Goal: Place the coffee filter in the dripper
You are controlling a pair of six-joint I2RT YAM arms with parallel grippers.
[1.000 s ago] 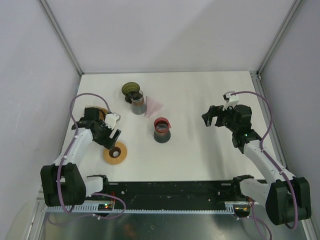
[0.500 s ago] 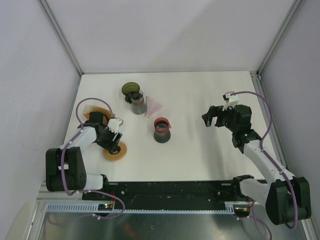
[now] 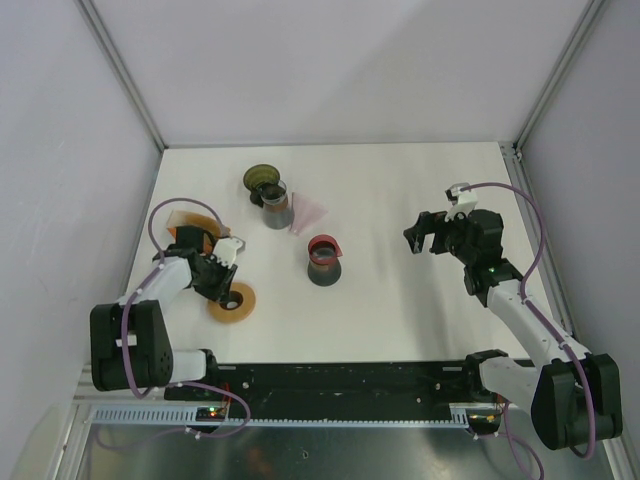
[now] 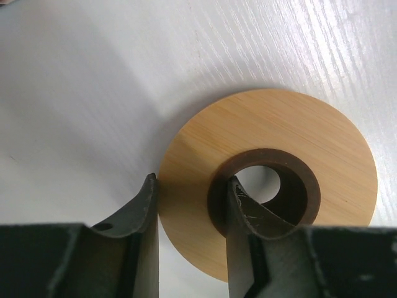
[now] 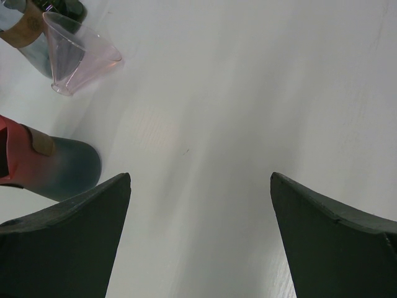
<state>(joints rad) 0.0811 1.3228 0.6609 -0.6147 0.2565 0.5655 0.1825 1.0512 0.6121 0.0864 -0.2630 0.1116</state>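
wood disc (image 4: 335,167) w/ brown collar (image 4: 314,194)

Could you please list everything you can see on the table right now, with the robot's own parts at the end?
table: one, white, walled on three sides
wooden ring: one, light wood with a dark brown collar, near left
orange item: one, orange, left edge, partly hidden by the arm
green cone: one, dark green, far left of centre
glass carafe: one, clear with a brown band, beside the green cone
pink cone: one, clear pink, on its side right of the carafe
red-topped vessel: one, red over dark grey, centre
left gripper: one, black, clamped across the wooden ring's band
right gripper: one, black, open, right side
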